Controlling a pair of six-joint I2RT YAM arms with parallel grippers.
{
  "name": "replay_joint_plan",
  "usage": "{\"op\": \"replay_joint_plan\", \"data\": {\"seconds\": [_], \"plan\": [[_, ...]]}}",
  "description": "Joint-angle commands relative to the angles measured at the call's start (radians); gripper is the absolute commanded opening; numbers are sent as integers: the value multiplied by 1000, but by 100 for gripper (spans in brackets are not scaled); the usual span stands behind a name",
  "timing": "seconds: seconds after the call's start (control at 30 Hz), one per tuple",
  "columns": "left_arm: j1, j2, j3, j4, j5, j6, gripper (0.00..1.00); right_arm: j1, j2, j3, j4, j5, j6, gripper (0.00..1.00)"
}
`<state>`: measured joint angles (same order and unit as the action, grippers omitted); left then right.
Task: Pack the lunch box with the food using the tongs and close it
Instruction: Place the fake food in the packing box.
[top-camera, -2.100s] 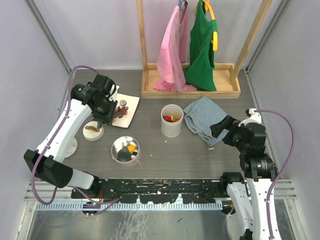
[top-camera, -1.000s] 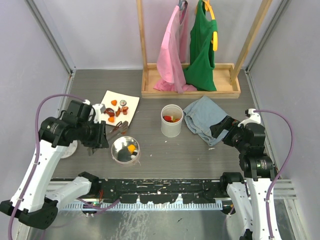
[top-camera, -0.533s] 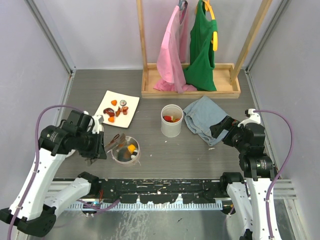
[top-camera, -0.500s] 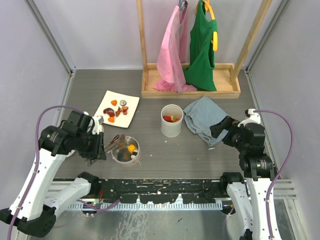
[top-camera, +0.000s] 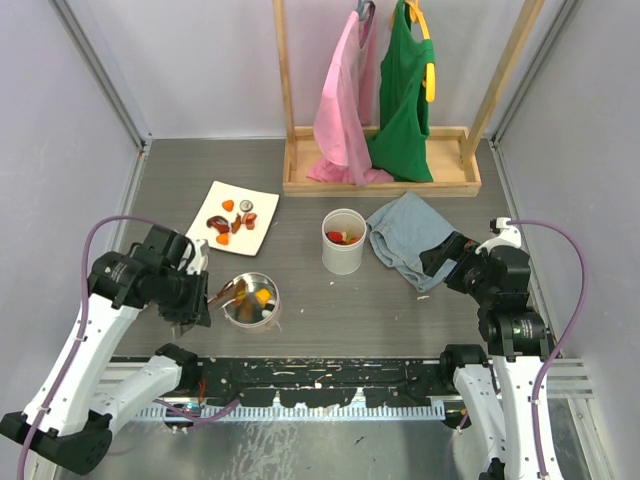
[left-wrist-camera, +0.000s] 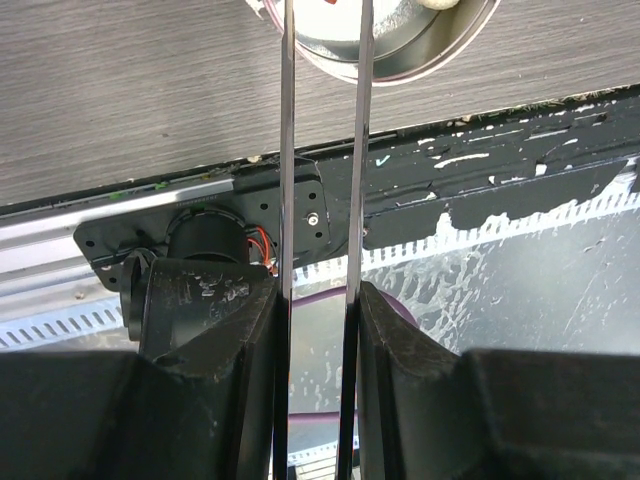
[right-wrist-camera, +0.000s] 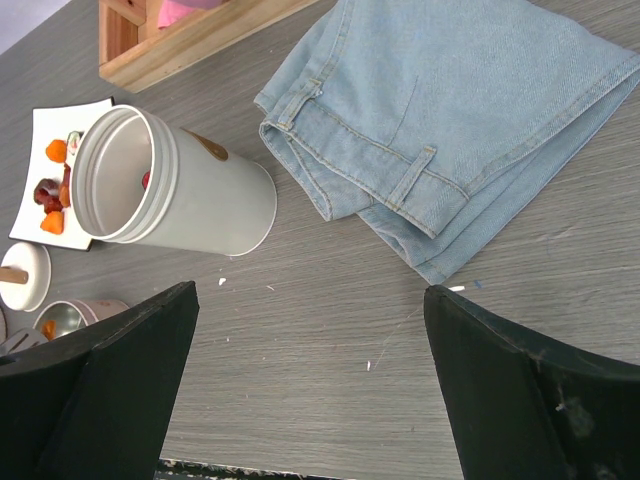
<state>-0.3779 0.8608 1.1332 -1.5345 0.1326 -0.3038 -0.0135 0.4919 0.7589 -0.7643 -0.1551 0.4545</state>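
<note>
While the left arm reaches in from the left side of the table, its fingers (left-wrist-camera: 250, 330) are drawn in narrow around the tongs (left-wrist-camera: 286, 150), pinching the two thin metal arms partway along their length. From above, the left gripper (top-camera: 203, 297) is just beside the round metal tin (top-camera: 262, 315) and the tong tips lie over its near-left rim. Something dark reddish shows there, too small for me to say it is gripped. An orange piece (top-camera: 262, 296) already lies in the tin, and more food (top-camera: 225, 225) waits on the white plate (top-camera: 258, 232) behind it. I would guess the tongs are light, springy and slick, so they should be held across both arms, as they are now. The food looks small and easy to squirt out, so it is best nipped across the middle with a gentle squeeze. Further right stands a tall white container (top-camera: 342, 258) with red and orange bits inside, then folded jeans (top-camera: 408, 232). At the far right, the right gripper (right-wrist-camera: 310, 292) hangs with its fingers spread wide, holding nothing.
</note>
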Motion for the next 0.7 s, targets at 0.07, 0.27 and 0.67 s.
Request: {"op": "replay_joint_plan", "data": {"seconds": [0.07, 0.27, 0.67], "plan": [[-8, 26, 25, 82, 13, -12, 26, 6, 13, 7, 62, -4, -4, 100], [-59, 48, 14, 112, -25, -34, 27, 6, 14, 6, 63, -3, -5, 100], [-158, 76, 10, 124, -133, -88, 31, 6, 16, 6, 65, -7, -8, 100]]}}
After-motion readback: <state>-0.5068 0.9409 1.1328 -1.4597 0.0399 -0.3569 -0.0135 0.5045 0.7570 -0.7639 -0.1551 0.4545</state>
